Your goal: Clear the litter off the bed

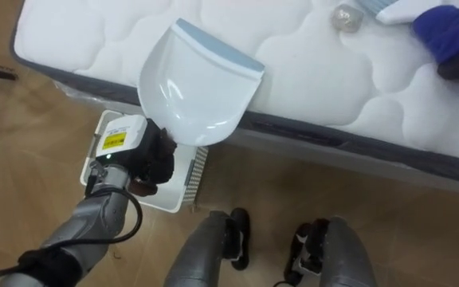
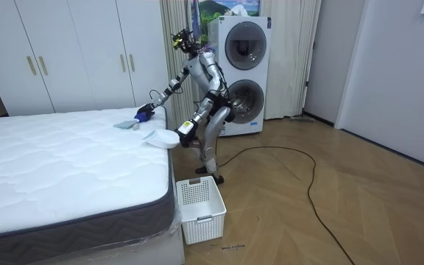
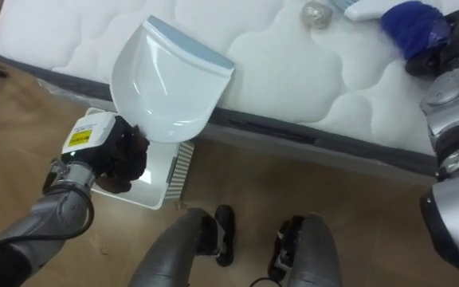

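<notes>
White hard-plastic dustpan [image 1: 194, 84]: smooth, glossy, glare on the scoop, pale blue lip strip duller, poss. rubber; white quilted cloth mattress [image 1: 309, 72] top soft & matt w/ puffed stitch pattern, side band dark grey woven fabric. White slotted plastic basket [image 2: 201, 208] rigid, semi-gloss; brown wood-look plank floor [image 2: 389, 213] smooth, low sheen, grain visible; small crumpled greyish ball [image 1: 344, 17] shiny in spots, foil or paper, can't tell. Left hand [image 1: 151, 155] black, matt; deep blue thing [image 1: 445, 32] at far rt. of mattress matt, cloth-like, material unclear.
</notes>
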You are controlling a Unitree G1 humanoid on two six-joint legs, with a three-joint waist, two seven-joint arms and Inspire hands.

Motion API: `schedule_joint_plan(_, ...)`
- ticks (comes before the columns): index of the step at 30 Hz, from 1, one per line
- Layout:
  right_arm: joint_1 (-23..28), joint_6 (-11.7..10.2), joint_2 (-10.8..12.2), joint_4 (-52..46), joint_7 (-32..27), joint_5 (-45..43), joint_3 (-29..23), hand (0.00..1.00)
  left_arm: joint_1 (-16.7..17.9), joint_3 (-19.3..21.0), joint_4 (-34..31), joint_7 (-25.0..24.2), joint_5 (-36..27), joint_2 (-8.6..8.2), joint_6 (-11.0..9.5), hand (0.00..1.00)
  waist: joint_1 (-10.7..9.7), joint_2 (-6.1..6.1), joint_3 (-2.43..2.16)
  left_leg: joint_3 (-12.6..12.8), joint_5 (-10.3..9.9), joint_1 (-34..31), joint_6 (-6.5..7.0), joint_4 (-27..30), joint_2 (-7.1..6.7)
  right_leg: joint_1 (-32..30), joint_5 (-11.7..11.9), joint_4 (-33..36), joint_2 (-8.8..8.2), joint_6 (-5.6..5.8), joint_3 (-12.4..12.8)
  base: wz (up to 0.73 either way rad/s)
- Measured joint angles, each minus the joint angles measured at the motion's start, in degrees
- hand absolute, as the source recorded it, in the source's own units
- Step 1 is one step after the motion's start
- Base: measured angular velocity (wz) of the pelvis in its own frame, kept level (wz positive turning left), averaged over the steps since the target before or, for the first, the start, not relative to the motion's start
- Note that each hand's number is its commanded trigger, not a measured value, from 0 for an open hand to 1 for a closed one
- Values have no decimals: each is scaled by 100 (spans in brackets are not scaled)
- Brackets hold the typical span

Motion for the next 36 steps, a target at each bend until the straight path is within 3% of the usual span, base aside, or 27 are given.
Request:
schedule_joint_plan(13,32,-26,-31,-8,175,-40,-75,100,3,34,0,-29,139,0,1,100,-3,-1,0,9,4,67,-29,-5,59,71,14,-47,60,-27,-1,-1)
schedule_joint_plan(16,91,-16,-30,-19,216,-428,-29,100,4,26,0,-46,187,-1,-2,100,-21,-9,3,9,-7,181,-39,-23,77,193,18,-88,89,-23,-6,-4)
schedule_joint_plan(21,82,14,-30,-11,210,-1233,120,100,-40,26,-1,-51,182,-2,-61,100,-51,-94,15,65,-8,304,-41,-38,93,274,28,-101,90,-27,39,-5)
schedule_joint_plan(23,82,48,-30,1,204,-1434,202,100,-51,26,0,-52,186,11,-92,100,-56,-227,13,105,-8,357,-41,-41,109,289,40,-111,109,-31,86,-9)
schedule_joint_plan(26,82,61,-31,2,146,-1877,199,100,-46,28,-1,-52,197,40,-202,100,-80,-299,10,110,-8,415,-41,-46,204,398,113,-237,194,-46,34,-11)
schedule_joint_plan(34,48,138,-51,2,-11,-2674,255,100,-90,19,-9,-125,198,393,-447,100,-255,-424,18,148,0,806,-20,-299,330,867,344,-710,371,59,2,-13)
schedule_joint_plan(36,47,159,-91,1,-126,-2949,255,100,-103,21,-78,-191,203,512,-508,100,-221,-424,18,196,-34,867,59,-330,396,943,407,-825,436,96,9,-15)
